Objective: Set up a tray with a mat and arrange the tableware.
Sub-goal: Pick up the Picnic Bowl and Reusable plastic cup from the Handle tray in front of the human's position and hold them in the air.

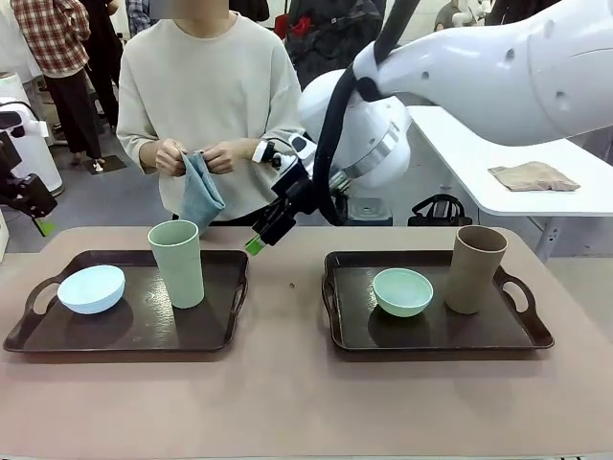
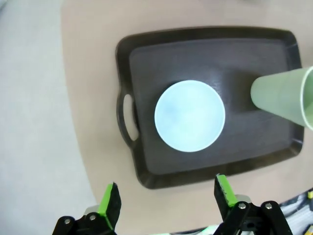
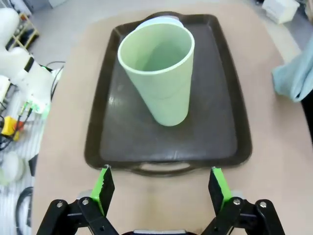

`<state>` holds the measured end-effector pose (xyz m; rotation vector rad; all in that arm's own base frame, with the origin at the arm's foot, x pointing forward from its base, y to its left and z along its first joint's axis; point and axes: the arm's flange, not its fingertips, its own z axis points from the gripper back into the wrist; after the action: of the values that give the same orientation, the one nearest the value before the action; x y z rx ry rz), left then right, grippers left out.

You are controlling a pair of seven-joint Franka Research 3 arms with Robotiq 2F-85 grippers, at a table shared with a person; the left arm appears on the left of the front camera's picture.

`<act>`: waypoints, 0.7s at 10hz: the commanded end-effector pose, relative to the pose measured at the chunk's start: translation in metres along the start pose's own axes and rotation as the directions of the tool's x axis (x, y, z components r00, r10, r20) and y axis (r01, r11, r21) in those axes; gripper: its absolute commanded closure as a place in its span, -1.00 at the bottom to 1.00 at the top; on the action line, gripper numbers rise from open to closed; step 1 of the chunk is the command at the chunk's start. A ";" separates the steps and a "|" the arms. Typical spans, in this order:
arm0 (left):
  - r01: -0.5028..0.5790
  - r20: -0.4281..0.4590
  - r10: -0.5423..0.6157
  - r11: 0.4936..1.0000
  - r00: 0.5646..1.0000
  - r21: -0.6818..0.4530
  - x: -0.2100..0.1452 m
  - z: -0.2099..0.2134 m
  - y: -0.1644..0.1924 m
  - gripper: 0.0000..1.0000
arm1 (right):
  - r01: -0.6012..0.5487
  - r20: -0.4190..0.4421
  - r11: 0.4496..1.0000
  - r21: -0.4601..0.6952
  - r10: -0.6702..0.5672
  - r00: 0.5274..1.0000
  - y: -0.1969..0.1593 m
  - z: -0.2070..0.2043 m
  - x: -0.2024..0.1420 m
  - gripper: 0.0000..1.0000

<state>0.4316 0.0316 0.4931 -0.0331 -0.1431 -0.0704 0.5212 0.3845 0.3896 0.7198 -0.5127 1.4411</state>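
Left fingers (image 2: 109, 200) and right fingers (image 3: 103, 185) are spread, empty, hovering by the left tray (image 1: 220, 326), which holds the pale blue bowl (image 1: 91, 287) and sage green cup (image 1: 177, 264). The right tray (image 1: 354, 326) holds the mint bowl (image 1: 402, 291) and tan cup (image 1: 474, 268); a person (image 1: 206, 86) holds a blue mat (image 1: 201, 192)

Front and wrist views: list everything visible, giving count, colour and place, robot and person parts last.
Table: one, beige, foreground.
Left tray: one, dark brown, on table.
Right tray: one, dark brown, on table.
Blue bowl: one, pale blue, left tray.
Green cup: one, sage green, left tray.
Mint bowl: one, mint green, right tray.
Tan cup: one, tan brown, right tray.
Cloth: one, blue-grey, far side.
Person's hands: two, holding cloth.
Left gripper: one, black-green, open, near left tray.
Right gripper: one, black-green, open, by left tray's handle.
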 end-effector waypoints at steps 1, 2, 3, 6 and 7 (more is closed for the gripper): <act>-0.070 0.024 0.071 0.996 0.997 -0.053 0.018 -0.010 0.001 -1.00 | -0.130 0.105 0.990 -0.050 0.135 0.985 -0.007 -0.008 0.001 -1.00; -0.060 0.007 0.060 0.996 0.998 -0.069 0.023 -0.012 0.002 -1.00 | -0.165 0.141 0.985 -0.044 0.170 0.975 -0.004 -0.002 0.002 -1.00; -0.021 0.005 0.021 1.000 1.000 -0.017 0.007 -0.006 0.002 -1.00 | -0.151 0.163 0.988 -0.040 0.156 0.974 0.001 0.004 0.001 -1.00; -0.021 0.005 0.021 1.000 1.000 -0.017 0.007 -0.006 0.002 -1.00 | -0.104 0.058 0.994 -0.039 0.106 0.993 -0.005 -0.007 0.012 -1.00; -0.021 0.005 0.021 1.000 1.000 -0.017 0.007 -0.006 0.002 -1.00 | -0.104 0.058 0.994 -0.039 0.106 0.993 -0.005 -0.007 0.012 -1.00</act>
<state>0.4441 0.0349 0.4893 -0.0634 -0.1500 -0.0419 0.5269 0.3960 0.3935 0.7305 -0.6527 1.5183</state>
